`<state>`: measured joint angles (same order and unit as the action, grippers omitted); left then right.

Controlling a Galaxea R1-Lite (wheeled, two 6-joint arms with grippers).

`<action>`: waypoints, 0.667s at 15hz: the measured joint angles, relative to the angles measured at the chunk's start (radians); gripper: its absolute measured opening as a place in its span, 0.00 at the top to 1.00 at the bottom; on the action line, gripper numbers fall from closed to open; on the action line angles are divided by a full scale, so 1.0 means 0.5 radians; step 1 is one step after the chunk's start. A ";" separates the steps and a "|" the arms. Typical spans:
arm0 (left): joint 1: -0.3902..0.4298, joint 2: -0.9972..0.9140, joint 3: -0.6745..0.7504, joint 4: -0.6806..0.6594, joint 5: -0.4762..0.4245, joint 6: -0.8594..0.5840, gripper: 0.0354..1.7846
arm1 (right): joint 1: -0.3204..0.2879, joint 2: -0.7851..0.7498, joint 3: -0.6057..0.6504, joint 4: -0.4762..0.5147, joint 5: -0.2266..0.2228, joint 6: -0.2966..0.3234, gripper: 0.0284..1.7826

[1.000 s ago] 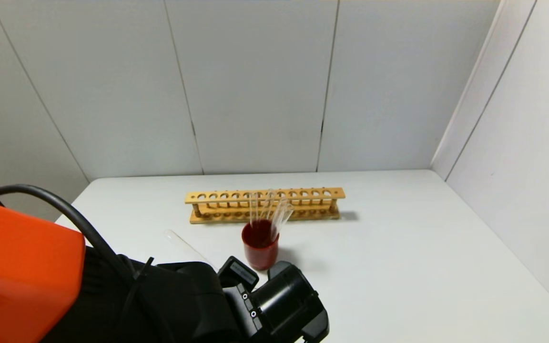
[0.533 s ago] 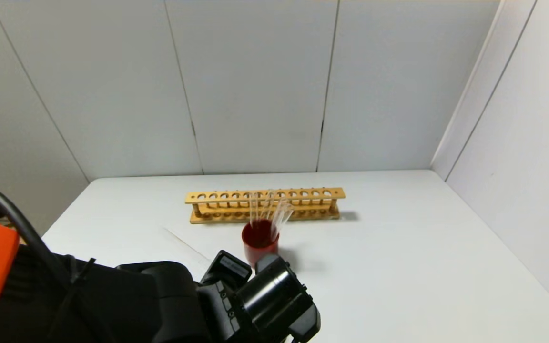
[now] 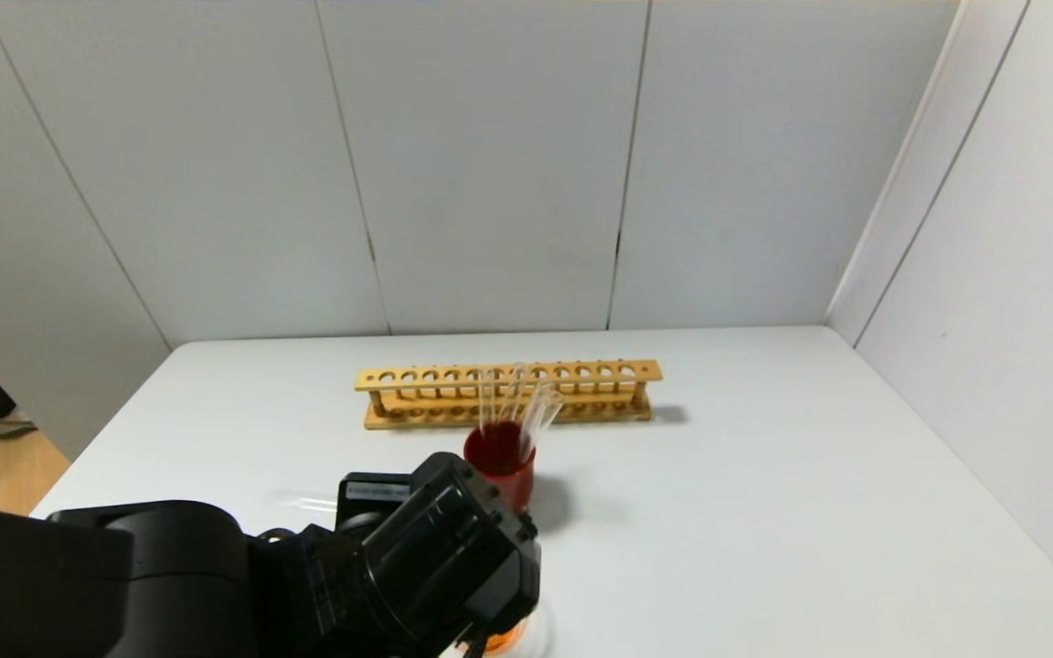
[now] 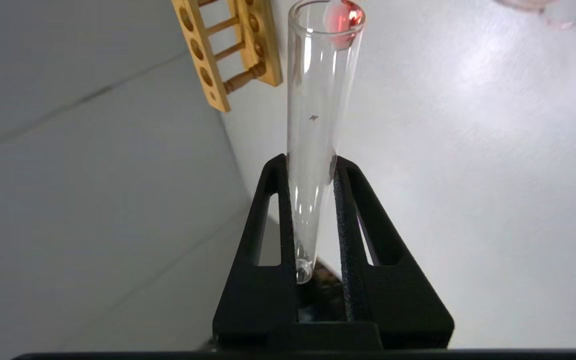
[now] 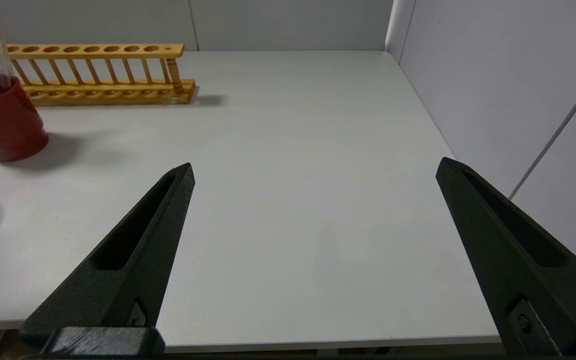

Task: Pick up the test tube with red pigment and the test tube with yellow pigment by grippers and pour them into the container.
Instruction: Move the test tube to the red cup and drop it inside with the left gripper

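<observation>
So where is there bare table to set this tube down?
Free: the white table right of the dark-red cup, under the open right pincer. Crowded: around the cup, wooden rack and left pincer holding the red-stained glass tube.

My left claw (image 4: pixel 313 170) is matte black with slotted, tapering fingers; my right claw (image 5: pixel 315 170) looks the same.

Lab-style test cell. White table (image 3: pixel 764 475) boxed in by plain grey wall panels (image 3: pixel 490 164). On it: a wooden test-tube rack (image 3: pixel 508 393) and a dark-red cup (image 3: pixel 501 473) of glass tubes (image 3: pixel 526 407).
</observation>
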<state>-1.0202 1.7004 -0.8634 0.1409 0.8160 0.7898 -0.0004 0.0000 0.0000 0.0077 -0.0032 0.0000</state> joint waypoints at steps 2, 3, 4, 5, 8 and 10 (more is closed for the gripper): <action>0.026 -0.066 0.037 -0.032 -0.091 -0.292 0.85 | 0.000 0.000 0.000 0.000 0.000 0.000 0.05; 0.034 -0.105 0.063 -0.068 -0.156 -0.436 0.85 | 0.000 0.000 0.000 0.000 0.000 0.000 0.05; 0.038 -0.141 0.090 -0.121 -0.236 -0.540 0.85 | 0.000 0.000 0.000 0.000 0.000 0.000 0.05; 0.040 -0.174 0.120 -0.189 -0.318 -0.601 0.85 | 0.000 0.000 0.000 0.000 0.000 0.000 0.05; 0.055 -0.237 0.205 -0.446 -0.406 -0.640 0.85 | 0.000 0.000 0.000 0.000 0.000 0.000 0.05; 0.060 -0.254 0.236 -0.620 -0.429 -0.756 0.85 | 0.000 0.000 0.000 0.000 0.000 0.000 0.05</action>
<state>-0.9904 1.5732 -0.7455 -0.1691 0.6013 0.4117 -0.0004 0.0000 0.0000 0.0077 -0.0032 0.0000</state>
